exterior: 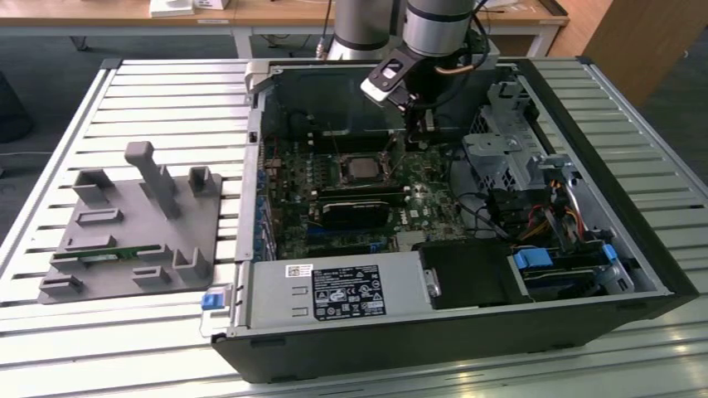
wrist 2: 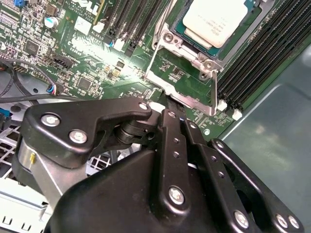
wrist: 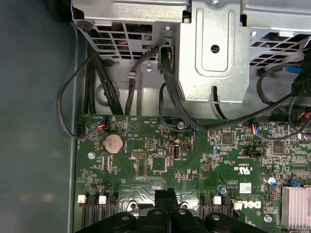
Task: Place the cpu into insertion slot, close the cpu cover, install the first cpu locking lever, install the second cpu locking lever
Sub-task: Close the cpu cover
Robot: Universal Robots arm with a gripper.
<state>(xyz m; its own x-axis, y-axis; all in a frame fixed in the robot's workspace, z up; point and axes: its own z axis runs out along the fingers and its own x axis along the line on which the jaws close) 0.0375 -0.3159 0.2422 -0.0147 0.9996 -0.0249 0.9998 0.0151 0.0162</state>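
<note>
The cpu [wrist 2: 214,19], a flat square chip with a silver-grey top, lies in the insertion slot [exterior: 363,168] on the green board inside the open computer case. The silver cpu cover [wrist 2: 187,43] stands open at the side of the socket. A thin metal locking lever [wrist 2: 215,90] runs along one side of the socket frame. My gripper [wrist 2: 171,108] is shut, its black fingertips [wrist: 166,195] pressed together right at the outer edge of that silver frame. I see nothing between them. In the exterior view my gripper [exterior: 414,139] hangs just to the right of the socket.
Long black memory slots [wrist 2: 262,63] flank the socket. A black card [exterior: 354,209] lies in front of it, and a drive cage [exterior: 503,157] with cables [wrist: 167,97] stands at the exterior view's right. A grey fixture plate [exterior: 133,224] rests on the slatted table.
</note>
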